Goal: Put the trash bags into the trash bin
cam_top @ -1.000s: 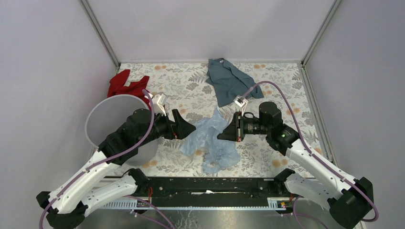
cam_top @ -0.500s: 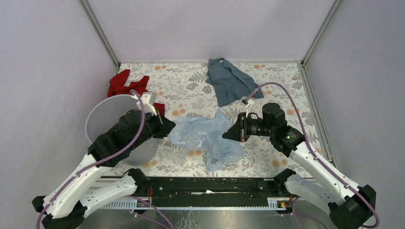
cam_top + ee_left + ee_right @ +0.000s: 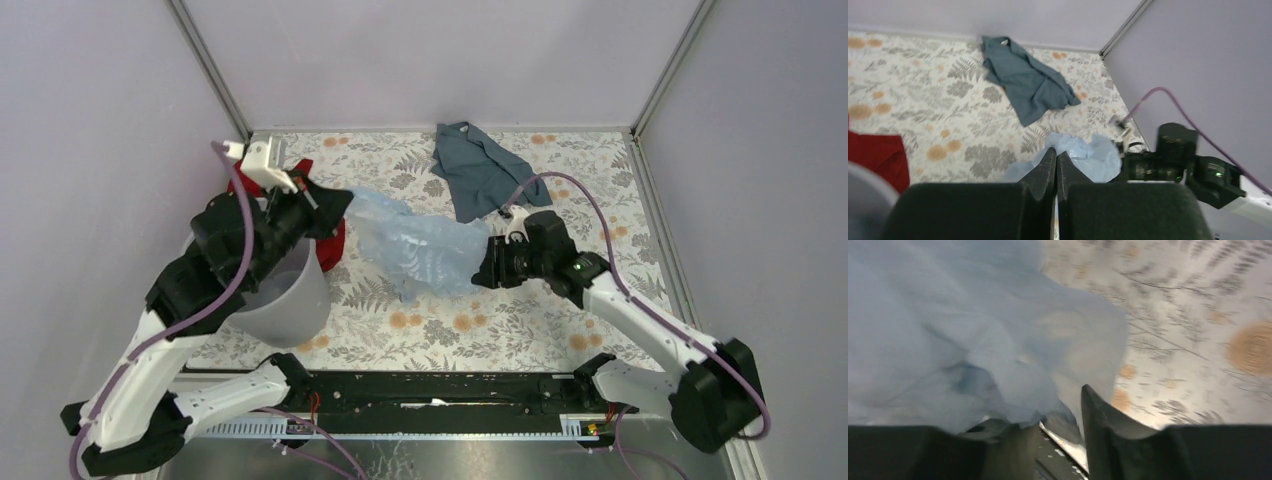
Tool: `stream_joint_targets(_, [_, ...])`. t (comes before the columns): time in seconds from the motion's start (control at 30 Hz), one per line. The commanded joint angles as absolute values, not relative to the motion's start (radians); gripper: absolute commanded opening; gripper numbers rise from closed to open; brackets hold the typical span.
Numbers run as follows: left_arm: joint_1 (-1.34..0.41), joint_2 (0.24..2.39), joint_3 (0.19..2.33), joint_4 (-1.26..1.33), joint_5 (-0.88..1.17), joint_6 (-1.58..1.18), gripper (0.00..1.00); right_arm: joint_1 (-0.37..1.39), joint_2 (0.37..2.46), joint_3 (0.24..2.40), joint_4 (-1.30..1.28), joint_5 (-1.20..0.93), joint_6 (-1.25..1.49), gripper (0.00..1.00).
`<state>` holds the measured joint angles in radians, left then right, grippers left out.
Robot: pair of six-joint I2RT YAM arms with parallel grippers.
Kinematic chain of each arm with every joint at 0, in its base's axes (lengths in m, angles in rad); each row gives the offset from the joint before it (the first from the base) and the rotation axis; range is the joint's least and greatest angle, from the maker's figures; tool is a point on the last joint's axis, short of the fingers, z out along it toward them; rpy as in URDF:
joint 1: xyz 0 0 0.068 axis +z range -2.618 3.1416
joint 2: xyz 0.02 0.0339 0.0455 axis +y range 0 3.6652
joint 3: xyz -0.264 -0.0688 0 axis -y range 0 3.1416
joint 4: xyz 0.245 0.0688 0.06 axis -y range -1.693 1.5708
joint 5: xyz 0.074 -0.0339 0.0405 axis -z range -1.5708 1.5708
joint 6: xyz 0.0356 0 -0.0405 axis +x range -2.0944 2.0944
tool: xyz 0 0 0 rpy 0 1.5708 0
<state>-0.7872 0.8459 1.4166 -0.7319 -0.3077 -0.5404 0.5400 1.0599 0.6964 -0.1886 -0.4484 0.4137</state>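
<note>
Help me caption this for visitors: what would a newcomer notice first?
The pale blue bag hanging over mid-table, stretched between the left gripper and the right gripper. Next, the grey bin at the near left, with a red cloth just behind it.

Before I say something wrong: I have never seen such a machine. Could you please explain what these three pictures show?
It is a robot with two arms at a table with a flowered cover. One picture looks down from above. The other two come from small cameras on the wrists, so each shows its own claw. On the table are a grey trash bin, a red cloth and a grey-blue cloth. The left claw is shut on one end of the pale blue trash bag, held up beside the bin. The right claw is at the other end; whether it grips is unclear.
</note>
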Motion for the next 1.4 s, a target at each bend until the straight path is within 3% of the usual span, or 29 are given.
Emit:
stream_joint_targets(0.0, [-0.788,0.968,1.489,-0.551,-0.255,-0.471,0.0,0.533,1.201,0.862,-0.409,-0.195,0.335,0.52])
stream_joint_targets(0.1, [-0.796,1.054,1.486,-0.497,-0.263,-0.442,0.0,0.532,1.234,0.908,-0.517,-0.089,0.332,0.89])
stream_joint_targets(0.13, [-0.804,1.079,1.486,-0.494,-0.291,-0.436,0.0,0.533,1.222,0.9,-0.529,-0.06,0.333,0.97])
stream_joint_targets(0.17, [-0.812,1.104,1.484,-0.494,-0.317,-0.425,0.0,0.533,1.202,0.887,-0.538,-0.045,0.338,0.99])
stream_joint_targets(0.43, [-0.859,1.198,1.473,-0.46,-0.432,-0.382,0.0,0.533,1.025,0.805,-0.521,-0.083,0.402,1.0])
stream_joint_targets(0.8, [-0.858,1.371,1.77,-0.49,-0.648,-0.199,0.0,0.533,1.012,0.808,-0.484,-0.167,0.445,1.0])
stream_joint_targets(0.93, [-0.858,1.409,1.813,-0.468,-0.633,-0.189,0.0,0.534,0.989,0.813,-0.493,-0.145,0.443,1.0])
stream_joint_targets(1.13, [-0.931,1.432,1.727,-0.452,-0.604,-0.267,0.0,0.533,0.924,0.806,-0.519,-0.013,0.462,1.0])
stream_joint_targets(1.37, [-1.175,1.445,1.383,-0.343,-0.614,-0.501,0.0,0.533,0.823,0.829,-0.569,0.325,0.498,1.0])
